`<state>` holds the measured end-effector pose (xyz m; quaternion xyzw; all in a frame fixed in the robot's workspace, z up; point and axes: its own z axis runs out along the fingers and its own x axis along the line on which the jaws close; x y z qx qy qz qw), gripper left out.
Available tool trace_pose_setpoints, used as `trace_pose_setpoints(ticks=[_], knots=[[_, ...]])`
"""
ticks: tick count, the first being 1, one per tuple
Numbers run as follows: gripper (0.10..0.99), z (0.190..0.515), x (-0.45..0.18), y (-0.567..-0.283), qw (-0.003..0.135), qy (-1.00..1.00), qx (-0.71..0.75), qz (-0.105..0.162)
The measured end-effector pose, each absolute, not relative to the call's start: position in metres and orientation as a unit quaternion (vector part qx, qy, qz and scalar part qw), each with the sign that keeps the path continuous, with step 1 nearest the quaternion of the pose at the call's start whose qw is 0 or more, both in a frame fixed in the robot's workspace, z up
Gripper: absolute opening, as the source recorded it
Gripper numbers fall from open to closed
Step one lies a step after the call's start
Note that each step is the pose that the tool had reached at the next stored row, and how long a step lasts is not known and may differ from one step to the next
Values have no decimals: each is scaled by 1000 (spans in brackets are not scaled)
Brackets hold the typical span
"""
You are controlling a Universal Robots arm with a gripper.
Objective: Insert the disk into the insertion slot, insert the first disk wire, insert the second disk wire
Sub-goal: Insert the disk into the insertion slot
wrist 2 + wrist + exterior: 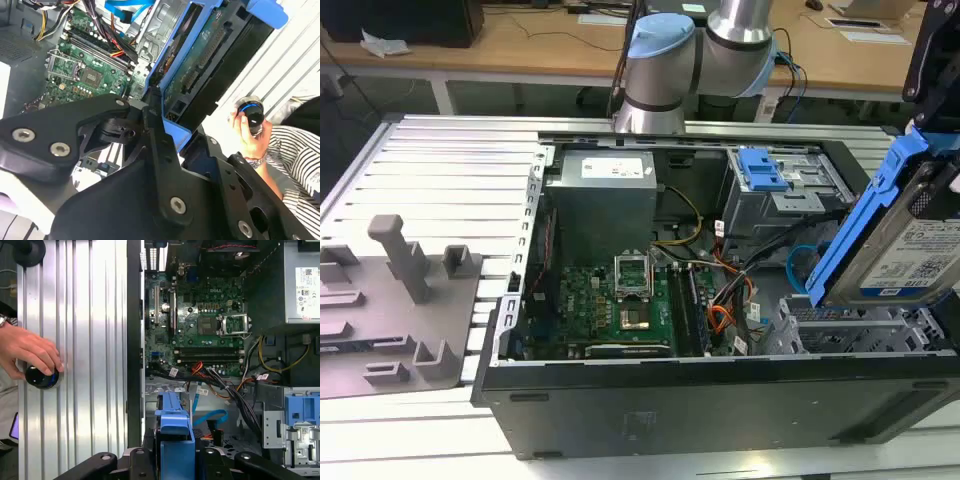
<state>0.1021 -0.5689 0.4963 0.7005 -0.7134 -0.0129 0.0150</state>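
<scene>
Gripper (pixel 175 462) is clamping the disk (pixel 905 255) by its blue carrier, fingers (pixel 152 125) closing tight on the frame in both wrist views. Disk is hanging tilted, label side facing the exterior camera, over the case's near corner at the exterior view's right. It is sitting just above the slot (pixel 845 325), not yet seated; contact between the two cannot be told. Blue wire (pixel 800 265) is looping loose inside the case (pixel 720 400) just beside the slot, between it and the motherboard (pixel 620 300). Blue latch (pixel 760 170) is standing on the taller metal box towards the case's far edge. Outside the case, a person's hand (pixel 30 352) is resting on a round black knob (pixel 41 377) on the ribbed table (pixel 440 160). A grey fixture (pixel 390 290) is lying at the table's edge at the exterior view's left.
</scene>
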Motion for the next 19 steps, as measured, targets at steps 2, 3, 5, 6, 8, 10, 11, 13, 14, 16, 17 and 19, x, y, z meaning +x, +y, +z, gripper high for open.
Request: trace_pose_setpoints(ticks=[2, 3, 5, 6, 8, 10, 11, 13, 14, 16, 17, 19], knots=[[369, 490, 102, -569, 15, -713, 701, -13], [369, 488, 102, -569, 15, -713, 701, -13], [369, 486, 103, -569, 15, -713, 701, -13], [369, 486, 103, -569, 15, -713, 701, -13], [369, 485, 104, -568, 15, -713, 701, -13], [369, 485, 105, -565, 15, -713, 700, -13], [369, 485, 105, -560, 15, -713, 700, -13], [369, 485, 105, -549, 15, -713, 700, -13], [369, 485, 105, -543, 15, -713, 700, -12], [369, 485, 105, -539, 15, -713, 701, -12], [369, 485, 105, -537, 15, -713, 701, -12], [369, 485, 105, -536, 15, -713, 700, -12]])
